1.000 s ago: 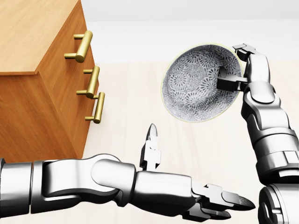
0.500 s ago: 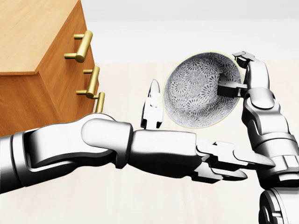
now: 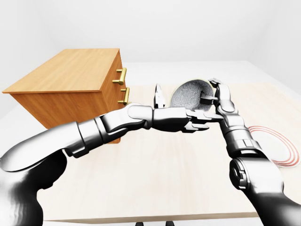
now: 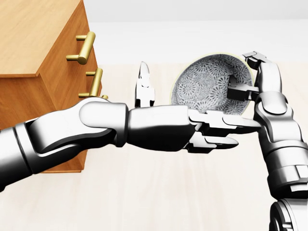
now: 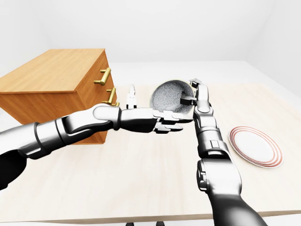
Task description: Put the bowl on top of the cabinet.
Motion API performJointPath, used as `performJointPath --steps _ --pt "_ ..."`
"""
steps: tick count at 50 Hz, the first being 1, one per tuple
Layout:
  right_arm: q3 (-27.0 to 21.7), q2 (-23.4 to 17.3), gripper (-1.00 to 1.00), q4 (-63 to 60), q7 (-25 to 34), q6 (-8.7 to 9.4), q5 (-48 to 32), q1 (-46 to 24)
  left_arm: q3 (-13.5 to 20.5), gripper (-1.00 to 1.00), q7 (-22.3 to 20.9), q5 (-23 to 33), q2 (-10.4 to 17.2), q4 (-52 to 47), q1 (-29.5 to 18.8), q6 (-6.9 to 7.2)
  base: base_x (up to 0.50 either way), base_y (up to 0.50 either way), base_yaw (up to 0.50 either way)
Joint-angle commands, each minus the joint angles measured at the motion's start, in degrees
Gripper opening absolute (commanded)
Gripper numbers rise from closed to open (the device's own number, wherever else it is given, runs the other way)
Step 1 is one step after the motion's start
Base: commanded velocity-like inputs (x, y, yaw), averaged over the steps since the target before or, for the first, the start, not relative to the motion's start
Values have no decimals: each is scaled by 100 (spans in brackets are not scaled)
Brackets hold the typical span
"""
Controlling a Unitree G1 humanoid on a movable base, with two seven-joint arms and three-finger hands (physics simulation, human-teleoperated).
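Note:
The bowl (image 4: 204, 86), grey-patterned inside with a cream rim, hangs tipped on its side above the table, its mouth turned toward the camera. My right hand (image 4: 246, 77) is shut on its right rim, thumb inside and fingers over the edge. My left hand (image 4: 192, 118) is open just under the bowl: its fingers (image 4: 226, 130) lie flat below the lower rim and the thumb points up at the bowl's left. Whether it touches the bowl I cannot tell. The wooden cabinet (image 3: 66, 75) with brass handles stands at the left of the views, its flat top bare.
A white plate (image 5: 256, 146) with red rings lies on the light wooden table (image 5: 141, 183) at the right. The cabinet's handled face (image 5: 106, 89) is turned toward the bowl. My left forearm (image 4: 96, 127) crosses the head view in front of the cabinet's corner.
My left arm has risen from the bottom of the head view, bringing its open hand up beneath the bowl. The right hand and bowl have barely moved.

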Motion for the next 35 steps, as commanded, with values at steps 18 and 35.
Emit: performJointPath --steps 18,35 --pt "-117 -48 -100 -130 -111 0 115 23 166 100 0 0 -847 2742 -224 0 0 0 0" --pt "-120 0 -100 -1148 -74 0 255 267 89 100 0 4 -1833 4544 16 0 0 0 0"
